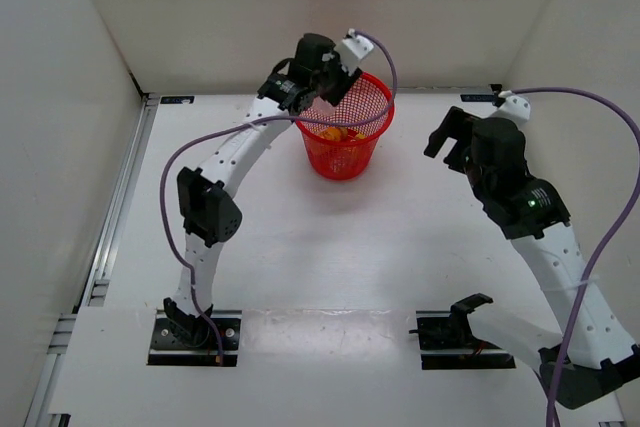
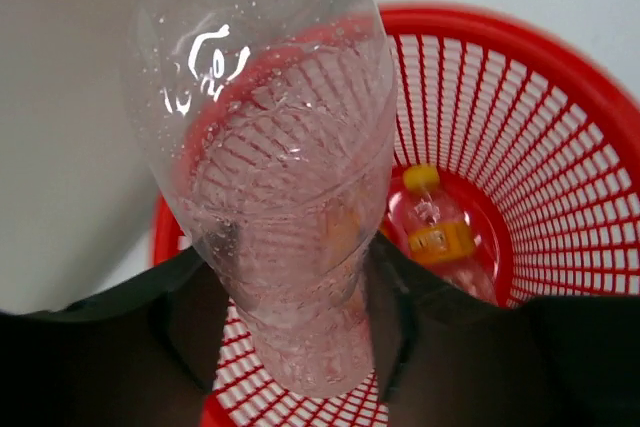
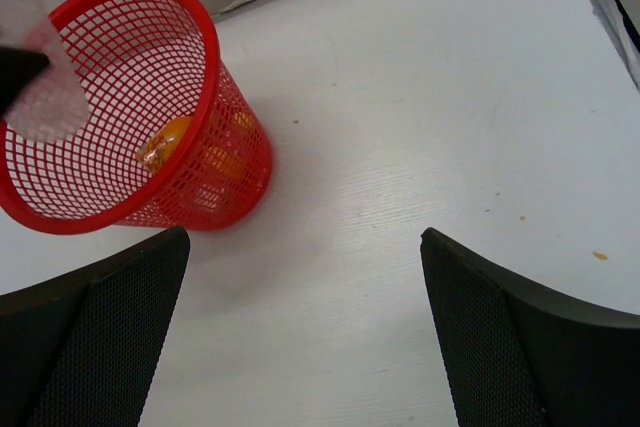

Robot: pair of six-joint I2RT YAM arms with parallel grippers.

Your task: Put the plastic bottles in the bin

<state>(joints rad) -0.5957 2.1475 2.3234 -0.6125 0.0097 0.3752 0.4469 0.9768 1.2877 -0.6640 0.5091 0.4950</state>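
My left gripper (image 2: 300, 332) is letting go of the longer clear bottle (image 2: 265, 137) over the near rim of the red mesh bin (image 2: 520, 42); its cap is out of view. In the bin lies the small clear bottle with a yellow cap (image 2: 437, 227). In the top view the left gripper (image 1: 312, 97) hangs at the bin's back-left rim (image 1: 372, 125), and orange shows inside the bin (image 1: 335, 133). In the right wrist view the bin (image 3: 205, 37) stands at upper left, an orange bottle (image 3: 165, 142) shows through its mesh, and the clear bottle (image 3: 50, 97) hangs over it. My right gripper (image 3: 305, 257) is open and empty above the table.
The bin stands at the back middle of the white table (image 1: 400, 247), near the back wall. The right arm (image 1: 510, 192) hovers to the bin's right. White walls close in the left, back and right sides.
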